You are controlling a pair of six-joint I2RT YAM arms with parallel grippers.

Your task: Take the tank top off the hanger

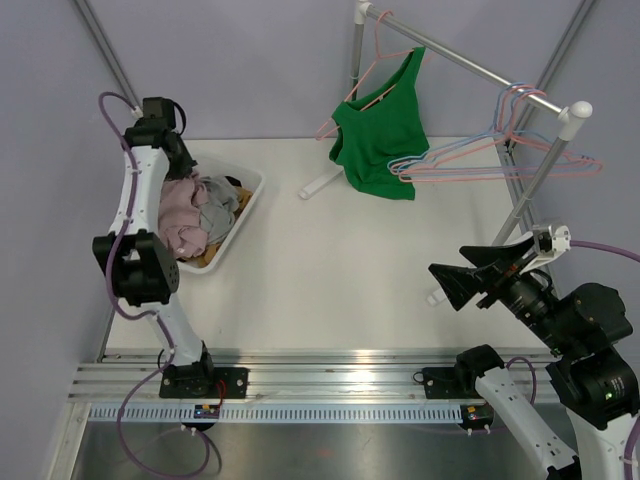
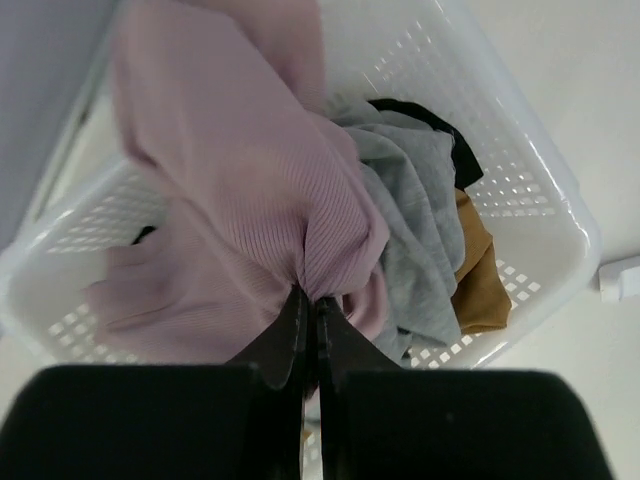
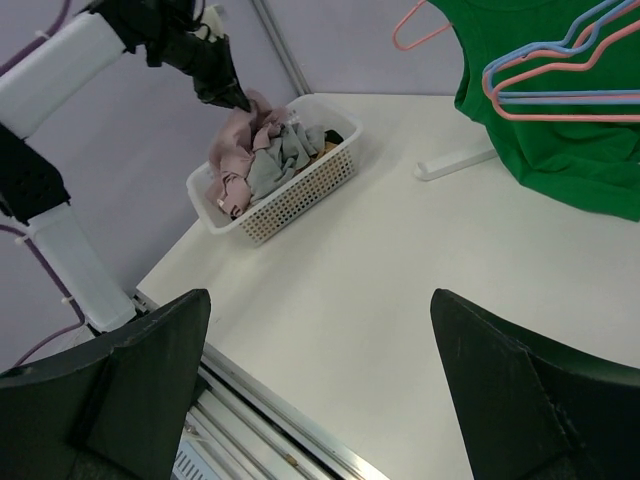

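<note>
Tank top (image 1: 381, 140), green, hangs on a pink hanger (image 1: 372, 72) whose hook sits on the metal rail (image 1: 470, 65) of the rack at the far side of the table (image 1: 340, 270). It is fully on the hanger, so by my judgement the removal has not begun. The hanger looks tilted and the cloth falls mostly to one side, probably because the weight is not even on both shoulders. Just beside it on the same rail several empty hangers (image 1: 500, 160), blue and pink, lie partly over the lower right edge of the tank top; they may catch on it when it is pulled. The right gripper (image 1: 441, 285) is the nearer tool. It hovers above the table with its jaws spread as wide as they go, holds nothing and touches nothing, and it is well apart from the tank top. Such a wide opening suits a grab on loose cloth, I think. Further out, at the left edge of the table, a white basket (image 2: 560, 215) holds a heap of clothes. The left gripper (image 2: 312, 322) is above it with its jaws pressed together on a fold of pink cloth (image 2: 240, 190), which is lifted a little from the heap; grey cloth (image 2: 420, 210) lies beside it in the basket. This grip does not seem to serve the task.
</note>
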